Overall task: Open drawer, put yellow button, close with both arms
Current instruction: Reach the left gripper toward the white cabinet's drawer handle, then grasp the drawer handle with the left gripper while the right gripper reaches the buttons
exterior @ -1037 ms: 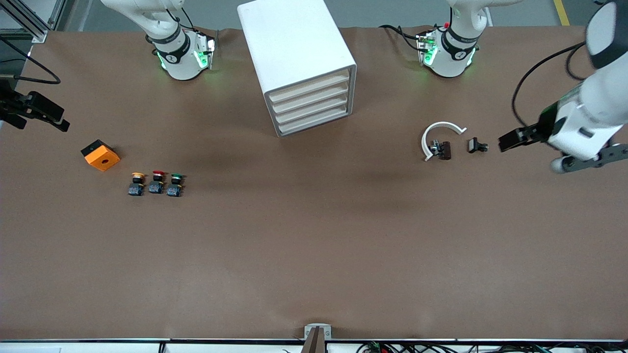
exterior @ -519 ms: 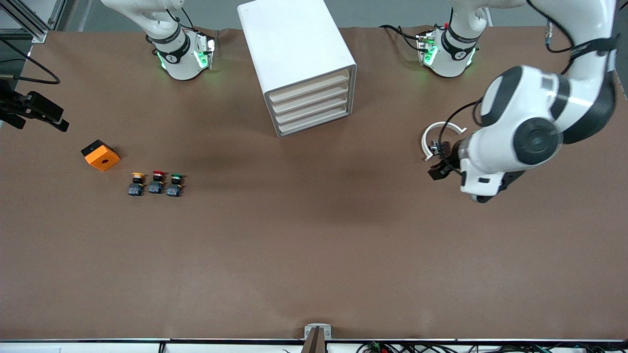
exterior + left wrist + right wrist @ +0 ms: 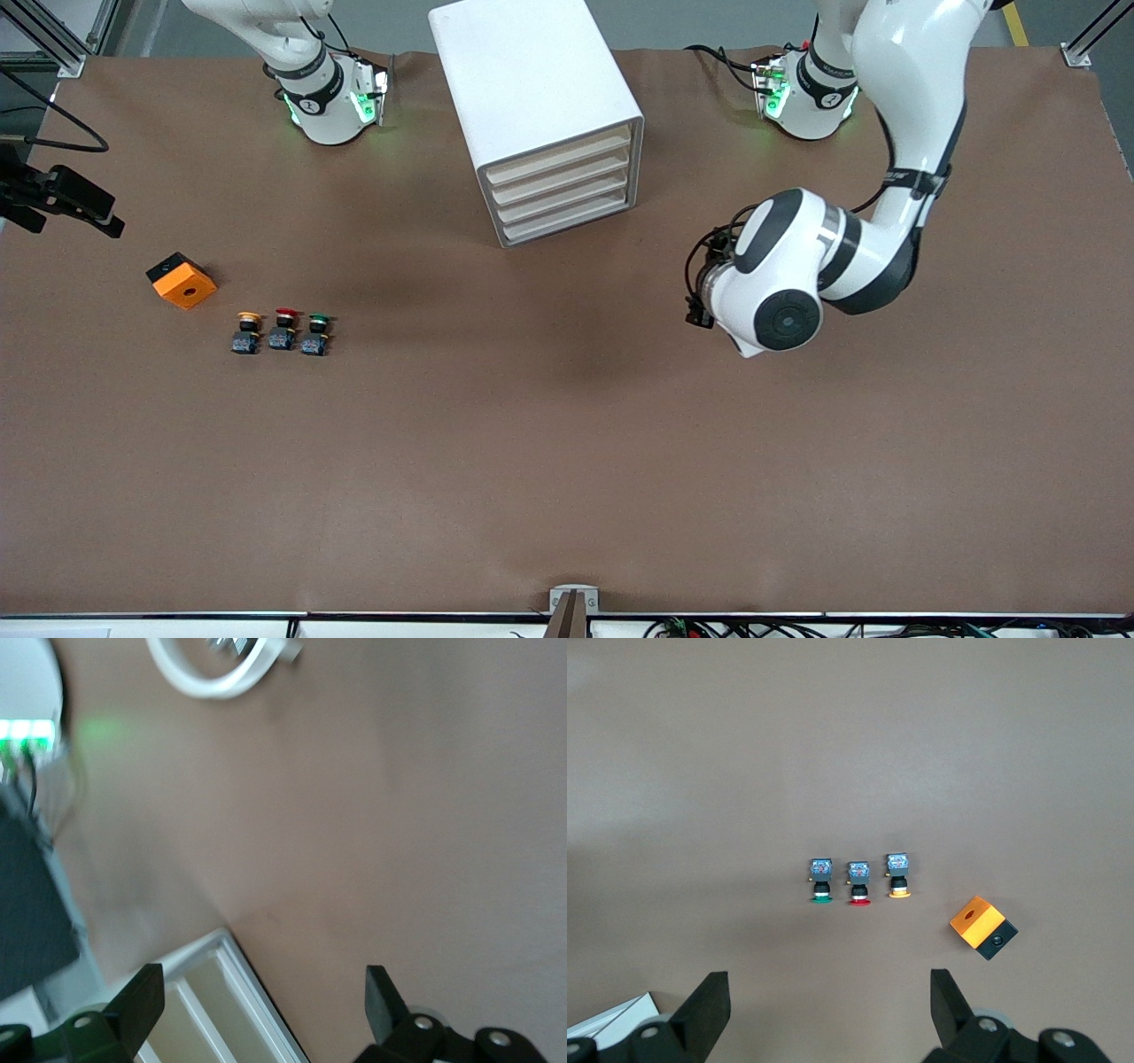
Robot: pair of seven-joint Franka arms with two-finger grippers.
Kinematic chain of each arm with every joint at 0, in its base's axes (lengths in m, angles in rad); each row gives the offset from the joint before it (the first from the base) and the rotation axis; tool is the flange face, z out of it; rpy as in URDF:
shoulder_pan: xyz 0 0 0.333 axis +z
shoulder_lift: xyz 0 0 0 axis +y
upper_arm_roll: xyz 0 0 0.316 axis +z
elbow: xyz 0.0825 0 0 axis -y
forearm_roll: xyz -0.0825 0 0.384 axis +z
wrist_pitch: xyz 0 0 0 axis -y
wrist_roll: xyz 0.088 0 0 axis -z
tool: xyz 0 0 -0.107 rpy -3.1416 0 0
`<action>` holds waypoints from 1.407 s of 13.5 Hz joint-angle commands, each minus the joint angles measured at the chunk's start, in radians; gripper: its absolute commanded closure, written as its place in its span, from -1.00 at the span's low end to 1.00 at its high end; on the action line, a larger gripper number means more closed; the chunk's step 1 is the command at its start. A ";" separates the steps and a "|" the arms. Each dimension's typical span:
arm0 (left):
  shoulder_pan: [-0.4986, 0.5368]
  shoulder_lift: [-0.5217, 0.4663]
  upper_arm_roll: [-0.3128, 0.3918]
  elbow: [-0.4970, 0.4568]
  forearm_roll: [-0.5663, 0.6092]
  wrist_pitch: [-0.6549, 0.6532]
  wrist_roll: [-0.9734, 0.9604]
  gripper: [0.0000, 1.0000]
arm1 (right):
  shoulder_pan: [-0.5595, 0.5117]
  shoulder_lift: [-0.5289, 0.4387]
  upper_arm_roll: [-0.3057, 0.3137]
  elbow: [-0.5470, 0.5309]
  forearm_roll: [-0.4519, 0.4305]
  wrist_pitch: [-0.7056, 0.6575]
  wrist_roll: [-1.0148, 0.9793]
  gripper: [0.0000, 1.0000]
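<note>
The white cabinet (image 3: 532, 89) stands at the back middle with all four beige drawer fronts shut; the drawer (image 3: 560, 159) is the uppermost. The yellow button (image 3: 249, 330) stands in a row with a red and a green one toward the right arm's end; it also shows in the right wrist view (image 3: 899, 877). My left gripper (image 3: 261, 1010) is open and empty, over the table beside the cabinet's front corner (image 3: 221, 1010); the left arm (image 3: 780, 283) hides it in the front view. My right gripper (image 3: 62, 202) waits, open (image 3: 828, 1005) and empty, high over the table's right-arm end.
An orange box (image 3: 182, 280) lies beside the buttons, farther from the front camera. The red button (image 3: 284, 326) and green button (image 3: 317, 330) stand next to the yellow one. A white ring (image 3: 217, 669) lies on the table under the left arm.
The left arm has swung from the table's left-arm end toward the cabinet and now covers the white ring and small black parts. The right arm has not moved.
</note>
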 commanded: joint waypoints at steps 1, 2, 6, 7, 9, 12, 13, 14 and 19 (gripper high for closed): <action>-0.028 0.047 0.002 0.025 -0.142 -0.042 -0.079 -1.00 | -0.020 0.011 0.015 0.024 -0.022 -0.018 -0.002 -1.00; -0.027 0.055 0.002 0.025 -0.226 -0.059 -0.081 -1.00 | -0.021 0.011 0.015 0.022 -0.022 -0.022 -0.002 -1.00; -0.031 0.089 0.001 0.025 -0.397 -0.128 -0.177 -1.00 | -0.052 0.026 0.016 0.013 -0.019 -0.088 -0.007 -1.00; -0.040 0.116 0.001 0.027 -0.452 -0.130 -0.223 -1.00 | -0.056 0.032 0.016 0.013 -0.019 -0.093 -0.016 -1.00; -0.043 0.171 0.002 0.030 -0.556 -0.128 -0.312 -1.00 | -0.066 0.076 0.015 0.011 -0.061 -0.121 -0.069 -1.00; -0.050 0.204 0.001 0.028 -0.618 -0.131 -0.409 -1.00 | -0.119 0.161 0.015 0.010 -0.083 -0.127 -0.197 -1.00; -0.059 0.208 0.001 0.028 -0.638 -0.140 -0.442 -1.00 | -0.133 0.197 0.015 0.010 -0.083 -0.104 -0.200 -1.00; -0.065 0.213 0.001 0.030 -0.664 -0.159 -0.472 -1.00 | -0.138 0.221 0.015 -0.007 -0.083 -0.070 -0.202 -1.00; -0.100 0.216 0.001 0.027 -0.718 -0.231 -0.513 -0.95 | -0.152 0.233 0.015 -0.260 -0.085 0.261 -0.202 -1.00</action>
